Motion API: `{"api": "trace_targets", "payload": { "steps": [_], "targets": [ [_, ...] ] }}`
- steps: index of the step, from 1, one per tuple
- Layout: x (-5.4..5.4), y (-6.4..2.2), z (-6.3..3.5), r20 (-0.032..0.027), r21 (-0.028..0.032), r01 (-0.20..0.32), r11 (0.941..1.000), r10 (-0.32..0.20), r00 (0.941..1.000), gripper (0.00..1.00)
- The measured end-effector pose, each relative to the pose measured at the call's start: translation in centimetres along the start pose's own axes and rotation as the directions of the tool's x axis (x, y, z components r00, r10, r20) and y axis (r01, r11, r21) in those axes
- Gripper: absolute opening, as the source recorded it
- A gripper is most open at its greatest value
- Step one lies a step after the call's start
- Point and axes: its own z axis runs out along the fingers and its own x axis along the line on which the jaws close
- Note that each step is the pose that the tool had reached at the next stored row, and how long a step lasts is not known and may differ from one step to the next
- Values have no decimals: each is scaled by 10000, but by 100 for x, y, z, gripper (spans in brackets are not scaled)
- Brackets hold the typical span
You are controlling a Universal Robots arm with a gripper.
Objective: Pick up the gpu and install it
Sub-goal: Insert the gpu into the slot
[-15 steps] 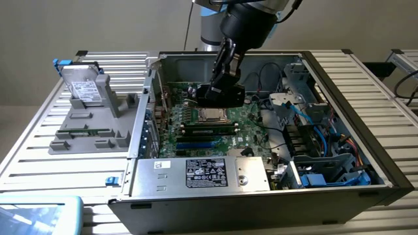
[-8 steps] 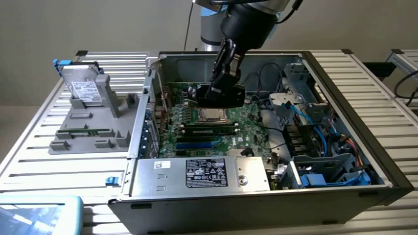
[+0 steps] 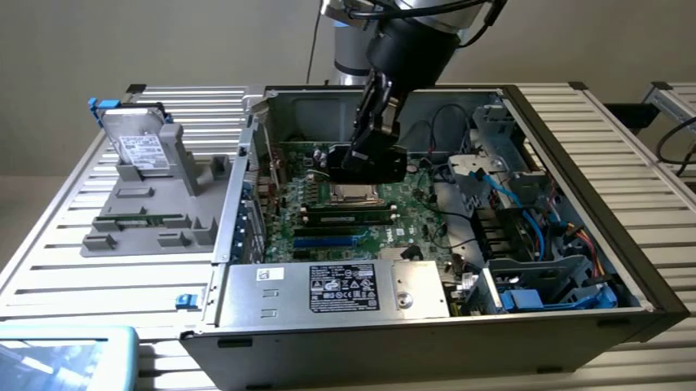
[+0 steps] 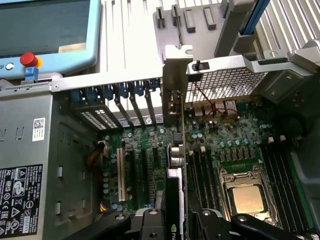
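Observation:
My gripper (image 3: pixel 373 145) is inside the open computer case (image 3: pixel 576 171), shut on the gpu (image 3: pixel 367 165), a black-cooled card held over the green motherboard (image 3: pixel 359 220). In the wrist view the gpu (image 4: pixel 174 150) appears edge-on, running from my gripper (image 4: pixel 174 222) to its silver end bracket (image 4: pixel 173 80). The bracket stands at the case's rear row of slot covers (image 4: pixel 132 102), with its top above their rail. Whether the card's lower edge touches a slot is hidden.
The power supply (image 3: pixel 337 289) fills the case's near corner, with cables and drive bays (image 3: pixel 533 261) on the exterior view's right. The CPU socket (image 4: pixel 247 197) lies beside the card. A silver hard drive (image 3: pixel 142 147) stands on a grey holder (image 3: pixel 152 212) outside. A blue pendant (image 3: pixel 55 358) lies nearby.

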Motion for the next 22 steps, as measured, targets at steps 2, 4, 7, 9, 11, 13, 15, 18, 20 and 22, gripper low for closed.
{"api": "trace_targets", "payload": {
  "steps": [2,4,7,9,11,13,15,18,20,22],
  "targets": [
    [0,-12,23,11,-32,6,10000,-6,10000,28],
    [2,-17,37,43,-76,48,10000,-47,10000,28],
    [0,-31,64,-18,-112,236,9997,-236,9997,28],
    [-1,-40,88,-121,-103,525,9986,-527,9985,28],
    [-3,-49,114,-235,-95,845,9964,-847,9961,28],
    [-6,-57,137,-338,-90,1054,9944,-1056,9938,28],
    [-11,-60,149,-464,-88,1178,9930,-1180,9919,28],
    [-17,-65,168,-601,-100,1331,9911,-1335,9892,28],
    [-17,-62,169,-610,-114,1347,9908,-1351,9889,28],
    [-18,-65,199,-609,-133,1347,9908,-1352,9889,28]
  ]
}}
